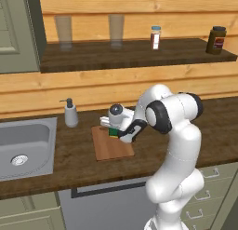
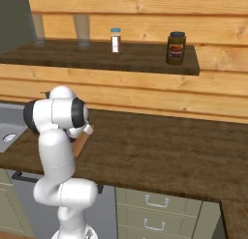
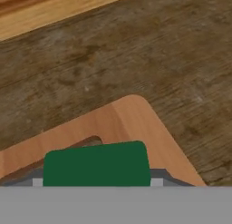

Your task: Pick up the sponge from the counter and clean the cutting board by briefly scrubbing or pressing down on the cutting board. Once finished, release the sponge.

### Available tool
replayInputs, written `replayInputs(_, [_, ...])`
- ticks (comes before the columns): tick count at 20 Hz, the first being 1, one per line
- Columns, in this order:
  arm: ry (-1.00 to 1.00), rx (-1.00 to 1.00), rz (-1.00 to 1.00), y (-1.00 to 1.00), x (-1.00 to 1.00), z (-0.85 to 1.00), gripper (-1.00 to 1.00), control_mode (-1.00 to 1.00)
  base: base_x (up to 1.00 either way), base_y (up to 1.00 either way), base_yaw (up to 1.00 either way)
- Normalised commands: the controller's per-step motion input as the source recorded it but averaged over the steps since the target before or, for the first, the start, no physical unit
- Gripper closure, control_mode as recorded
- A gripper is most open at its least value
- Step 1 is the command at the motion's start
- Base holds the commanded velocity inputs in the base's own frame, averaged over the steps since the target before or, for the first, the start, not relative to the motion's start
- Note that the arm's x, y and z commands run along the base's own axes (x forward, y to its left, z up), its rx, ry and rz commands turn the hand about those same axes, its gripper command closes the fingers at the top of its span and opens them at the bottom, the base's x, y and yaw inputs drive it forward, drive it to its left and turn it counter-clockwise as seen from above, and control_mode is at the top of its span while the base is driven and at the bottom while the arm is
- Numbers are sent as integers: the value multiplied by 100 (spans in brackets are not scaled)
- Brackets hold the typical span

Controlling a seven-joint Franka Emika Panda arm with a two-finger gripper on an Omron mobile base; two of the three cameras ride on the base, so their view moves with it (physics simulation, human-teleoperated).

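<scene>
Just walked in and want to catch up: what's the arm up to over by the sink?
The white arm is bent down over the cutting board, which lies on the counter just right of the steel sink. Its gripper is shut on the sponge, green side showing, at the board's far end near the slot handle. A soap dispenser stands beside the sink. The sponge has not been released yet.
</scene>
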Motion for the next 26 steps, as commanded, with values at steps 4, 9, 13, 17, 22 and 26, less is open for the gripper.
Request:
replayInputs(4, [-3,0,20,-36,0,-17,100,-100,0,0,0])
replayInputs(9, [-2,0,21,-24,0,-11,100,-100,0,0,0])
replayInputs(13, [-3,0,23,-15,-10,-1,100,-100,0,0,0])
replayInputs(17, [-5,0,23,-13,-22,0,100,-100,0,0,0])
replayInputs(22, [-1,0,23,-5,-18,0,100,-100,0,0,0])
replayInputs(26, [0,-3,23,39,0,0,100,-100,0,0,0])
